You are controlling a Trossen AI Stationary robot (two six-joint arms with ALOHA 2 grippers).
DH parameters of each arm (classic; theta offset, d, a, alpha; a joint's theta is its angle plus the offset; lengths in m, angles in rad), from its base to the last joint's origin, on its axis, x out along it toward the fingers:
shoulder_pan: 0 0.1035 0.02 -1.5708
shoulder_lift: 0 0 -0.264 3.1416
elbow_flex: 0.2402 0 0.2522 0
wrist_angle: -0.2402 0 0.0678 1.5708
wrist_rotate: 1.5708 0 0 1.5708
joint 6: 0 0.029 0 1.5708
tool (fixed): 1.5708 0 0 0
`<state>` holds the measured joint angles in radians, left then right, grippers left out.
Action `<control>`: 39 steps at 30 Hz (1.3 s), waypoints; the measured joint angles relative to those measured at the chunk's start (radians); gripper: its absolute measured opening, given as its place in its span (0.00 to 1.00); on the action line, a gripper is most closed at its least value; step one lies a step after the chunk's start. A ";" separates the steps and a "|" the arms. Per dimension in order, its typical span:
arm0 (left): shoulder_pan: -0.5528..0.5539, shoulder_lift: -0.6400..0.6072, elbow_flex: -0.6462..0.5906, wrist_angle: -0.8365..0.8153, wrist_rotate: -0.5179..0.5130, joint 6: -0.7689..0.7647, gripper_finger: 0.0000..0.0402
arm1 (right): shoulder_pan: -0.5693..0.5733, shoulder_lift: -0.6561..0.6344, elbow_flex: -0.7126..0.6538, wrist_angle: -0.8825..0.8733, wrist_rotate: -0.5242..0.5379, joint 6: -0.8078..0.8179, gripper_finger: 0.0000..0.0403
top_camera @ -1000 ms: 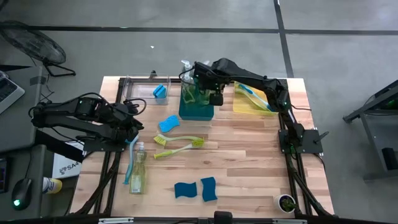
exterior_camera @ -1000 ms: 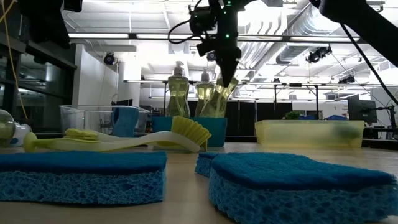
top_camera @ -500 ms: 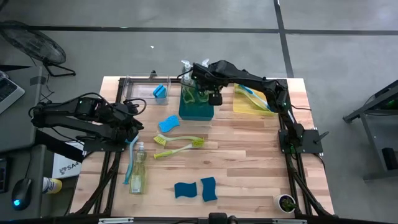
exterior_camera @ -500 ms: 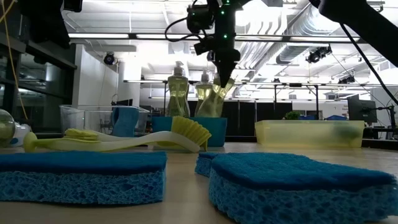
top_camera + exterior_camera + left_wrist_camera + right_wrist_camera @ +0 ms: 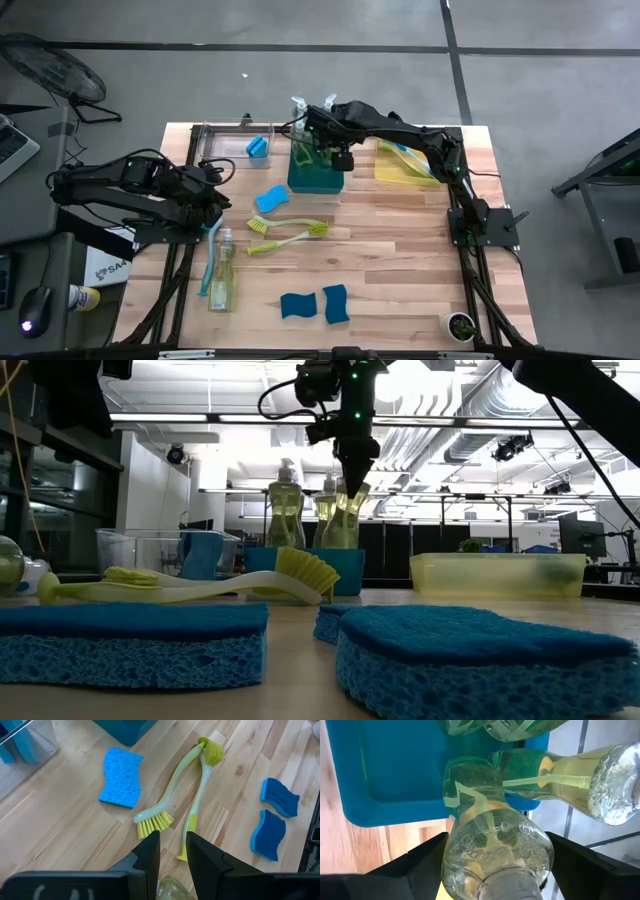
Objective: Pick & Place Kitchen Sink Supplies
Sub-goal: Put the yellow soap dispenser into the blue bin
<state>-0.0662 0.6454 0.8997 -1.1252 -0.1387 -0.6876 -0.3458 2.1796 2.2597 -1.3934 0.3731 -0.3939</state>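
My right gripper (image 5: 335, 148) reaches over the teal bin (image 5: 305, 182) at the table's far side, shut on a clear soap bottle (image 5: 342, 520) that leans inside the bin beside two upright bottles (image 5: 285, 510). My left gripper (image 5: 173, 851) hovers open near the left edge. Below it a soap bottle (image 5: 220, 272) lies on its side next to a blue brush (image 5: 207, 262). Two lime-green brushes (image 5: 285, 232) lie crossed mid-table. One blue sponge (image 5: 270, 198) lies near the bin and two (image 5: 316, 304) near the front. My right gripper has the soap bottle by its upper end (image 5: 505, 870), a finger (image 5: 422, 867) on each side, coming from above and pointing down. The exact spot lies below the wrist picture's edge. The bottle hangs slightly tilted, its lower end (image 5: 470, 775) inside the teal bin.
A clear bin (image 5: 215, 140) with a blue sponge (image 5: 258, 147) sits at the far left. A yellow bin (image 5: 385, 172) holding brushes sits at the far right. Bare wood lies between the brushes and the right edge.
My right gripper has moved a little toward the table's left over the teal bin, staying shut. The held bottle has tipped from a clear lean to nearly upright, its top shifting left while its lower end stays in the bin.
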 joint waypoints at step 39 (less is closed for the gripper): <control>0.000 0.000 0.000 -0.002 0.000 -0.023 0.23 | -0.003 0.000 0.011 0.112 -0.005 -0.050 0.77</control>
<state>-0.0662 0.6454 0.8997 -1.1267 -0.1387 -0.7110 -0.3483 2.1796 2.2711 -1.2818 0.3677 -0.4444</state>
